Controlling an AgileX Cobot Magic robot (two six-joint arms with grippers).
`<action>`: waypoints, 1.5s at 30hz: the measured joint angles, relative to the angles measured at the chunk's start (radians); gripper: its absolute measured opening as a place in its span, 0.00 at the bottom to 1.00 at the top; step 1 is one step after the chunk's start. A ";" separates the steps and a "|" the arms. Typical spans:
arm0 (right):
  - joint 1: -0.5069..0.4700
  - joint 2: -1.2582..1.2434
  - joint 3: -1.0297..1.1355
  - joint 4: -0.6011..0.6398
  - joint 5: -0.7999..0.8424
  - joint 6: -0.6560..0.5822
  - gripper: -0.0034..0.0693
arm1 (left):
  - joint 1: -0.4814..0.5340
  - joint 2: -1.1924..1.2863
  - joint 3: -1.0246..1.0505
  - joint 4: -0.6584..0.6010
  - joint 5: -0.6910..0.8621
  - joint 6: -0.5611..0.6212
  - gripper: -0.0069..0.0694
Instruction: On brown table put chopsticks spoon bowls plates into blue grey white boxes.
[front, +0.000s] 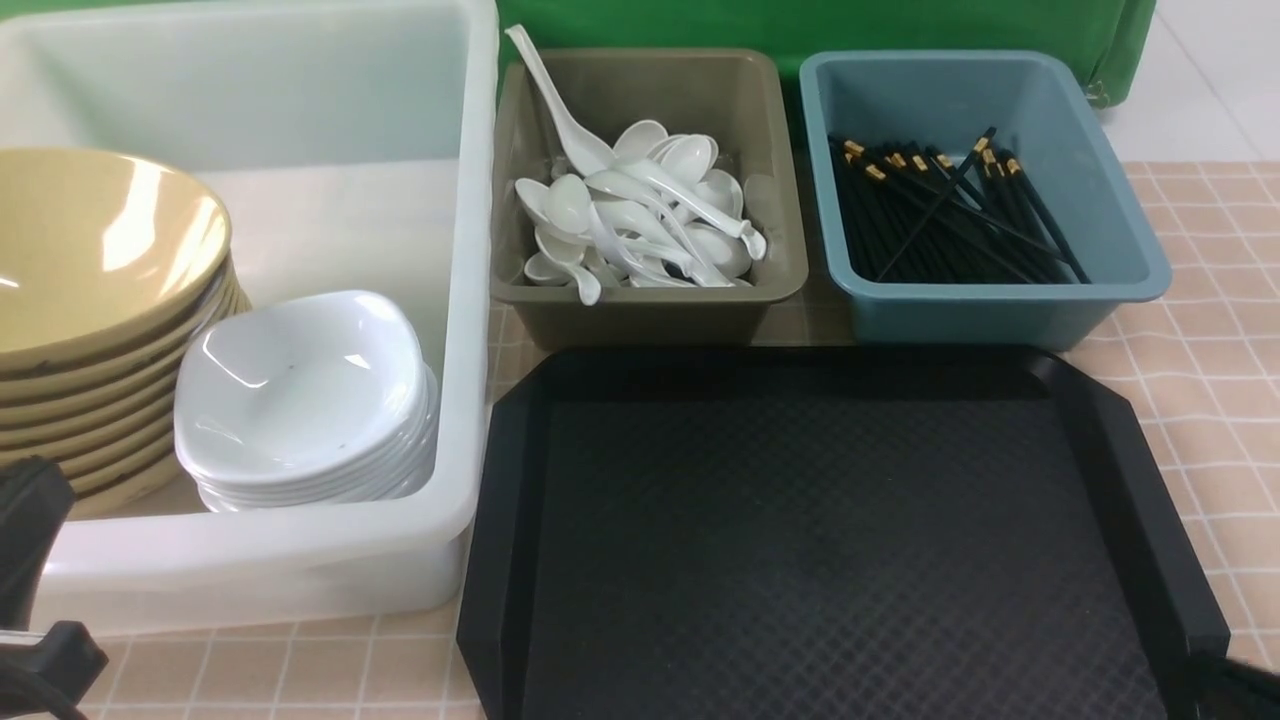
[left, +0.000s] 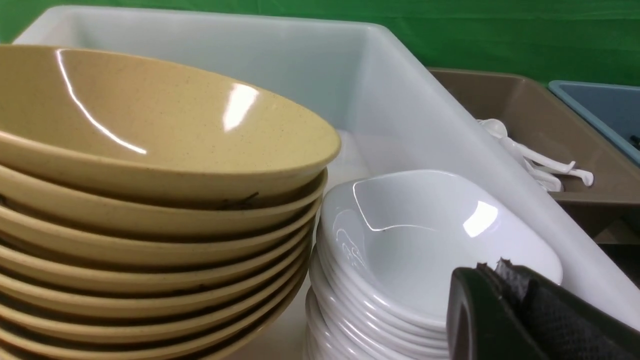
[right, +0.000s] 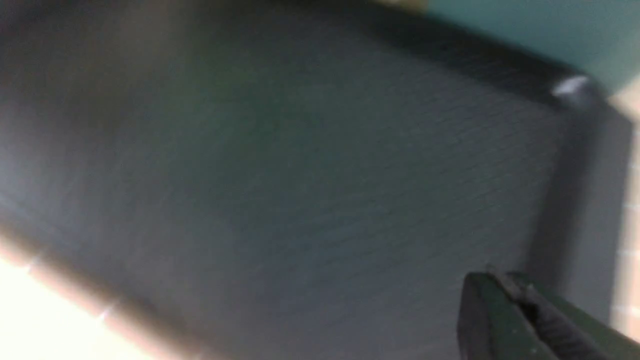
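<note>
One black tray, three boxes, stacked bowls

Right wrist view was smeared: you saw mostly blurred black tray beyond right gripper, itself cut by edge.

Glossy tan bowls, glossy white plates; textured matt black tray.
</note>
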 joint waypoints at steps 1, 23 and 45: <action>-0.007 -0.007 0.000 -0.009 0.000 0.000 0.10 | 0.000 0.000 0.000 0.000 0.000 0.000 0.10; -0.403 -0.348 0.001 -0.156 0.207 0.167 0.13 | 0.000 0.000 0.000 0.000 0.000 0.000 0.10; -0.403 -0.348 0.001 -0.156 0.208 0.167 0.15 | 0.000 -0.006 0.010 0.002 -0.010 0.003 0.10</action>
